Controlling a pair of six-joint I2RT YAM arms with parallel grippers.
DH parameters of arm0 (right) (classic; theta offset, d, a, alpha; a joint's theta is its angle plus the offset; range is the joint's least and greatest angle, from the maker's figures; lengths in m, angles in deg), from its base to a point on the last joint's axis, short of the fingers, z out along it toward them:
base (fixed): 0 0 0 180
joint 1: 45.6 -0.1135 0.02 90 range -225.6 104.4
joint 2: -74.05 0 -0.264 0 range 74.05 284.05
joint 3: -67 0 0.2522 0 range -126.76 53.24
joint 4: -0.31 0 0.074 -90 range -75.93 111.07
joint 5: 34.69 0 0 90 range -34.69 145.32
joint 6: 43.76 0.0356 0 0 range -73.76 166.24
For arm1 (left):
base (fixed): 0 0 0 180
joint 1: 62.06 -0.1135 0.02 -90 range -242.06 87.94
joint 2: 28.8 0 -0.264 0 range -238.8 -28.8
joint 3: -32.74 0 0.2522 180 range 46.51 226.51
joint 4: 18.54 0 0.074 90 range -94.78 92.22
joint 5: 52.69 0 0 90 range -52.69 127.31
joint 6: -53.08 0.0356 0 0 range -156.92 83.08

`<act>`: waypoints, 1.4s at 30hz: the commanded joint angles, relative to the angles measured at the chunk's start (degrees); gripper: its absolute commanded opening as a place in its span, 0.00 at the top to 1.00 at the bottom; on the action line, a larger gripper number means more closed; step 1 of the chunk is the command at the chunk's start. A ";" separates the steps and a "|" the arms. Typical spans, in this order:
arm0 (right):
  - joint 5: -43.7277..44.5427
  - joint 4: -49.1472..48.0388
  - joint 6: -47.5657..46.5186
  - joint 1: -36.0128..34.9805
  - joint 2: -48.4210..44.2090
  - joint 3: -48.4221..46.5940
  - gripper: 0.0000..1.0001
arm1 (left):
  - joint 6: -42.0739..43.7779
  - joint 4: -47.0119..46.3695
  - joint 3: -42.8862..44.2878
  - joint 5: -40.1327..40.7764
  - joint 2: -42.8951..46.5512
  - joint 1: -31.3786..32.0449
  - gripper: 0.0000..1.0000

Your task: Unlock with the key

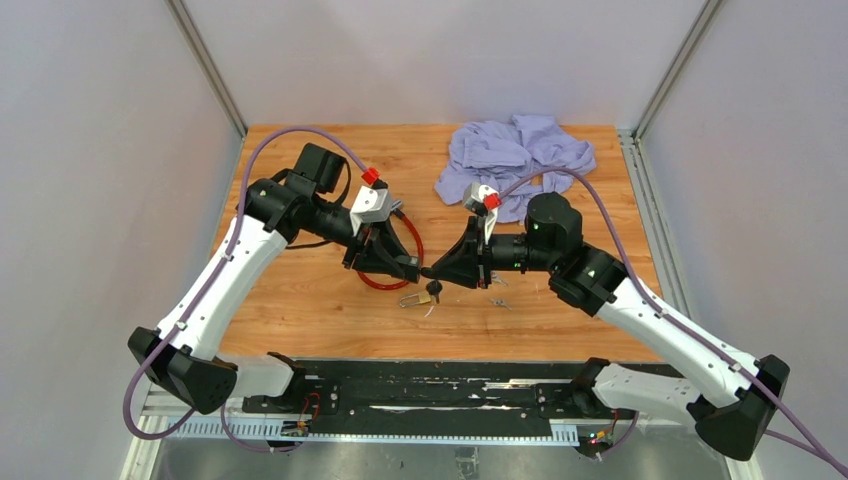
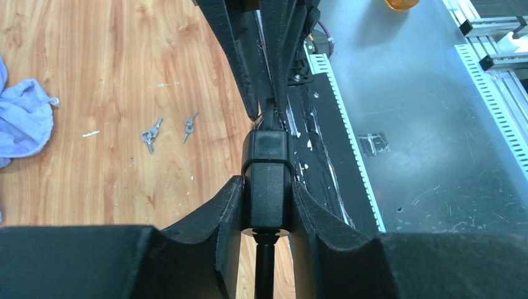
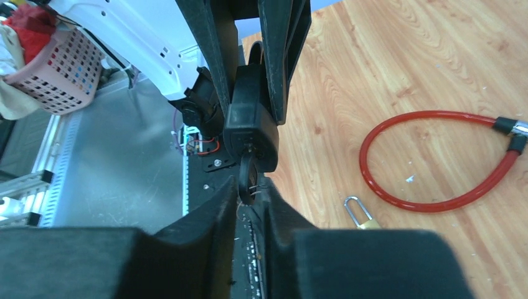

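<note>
My left pincer (image 2: 266, 187) pinched the black lock body (image 2: 266, 149) high over the counter. My right pincer (image 3: 250, 193) faced it nose to nose, fingers flanking the key (image 3: 248, 169) stuck in that lock body; I couldn't tell if they clamped it.

Both arms reach inward and high, tips meeting at the black lock (image 2: 266, 180). The left gripper (image 1: 410, 268) clamps the lock from its left side. The right gripper (image 1: 434, 272), opposite, flanks the key (image 3: 248, 177) with narrowed jaws; contact unclear.
</note>
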 commanded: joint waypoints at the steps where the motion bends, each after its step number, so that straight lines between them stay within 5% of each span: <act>1: -3.61 1.39 0.69 0.98 1.72 -3.40 0.88 | -0.49 -1.88 -0.05 -3.38 1.95 0.24 1.00; 5: -3.87 2.24 1.34 1.01 3.26 -3.75 0.99 | -0.49 -1.88 0.13 -3.29 1.91 0.24 0.99; 18: 1.19 -0.85 11.63 1.12 5.91 -2.12 0.99 | 3.35 -2.05 4.02 2.30 1.10 0.24 1.00; 27: 0.63 -5.81 23.07 2.03 7.22 -0.21 0.99 | -12.04 -30.99 -5.10 11.85 8.27 0.25 1.00; 34: -7.48 -15.03 34.88 6.50 9.27 3.23 0.99 | -10.07 -28.90 -4.88 11.89 7.71 0.28 1.00; 39: -11.56 -17.13 34.56 6.68 9.35 3.02 0.99 | -12.38 -28.60 -6.10 10.41 8.17 0.24 1.00; 42: -12.42 -15.04 29.70 6.72 7.42 2.37 0.81 | -15.41 -28.51 -6.79 9.70 8.07 0.26 1.00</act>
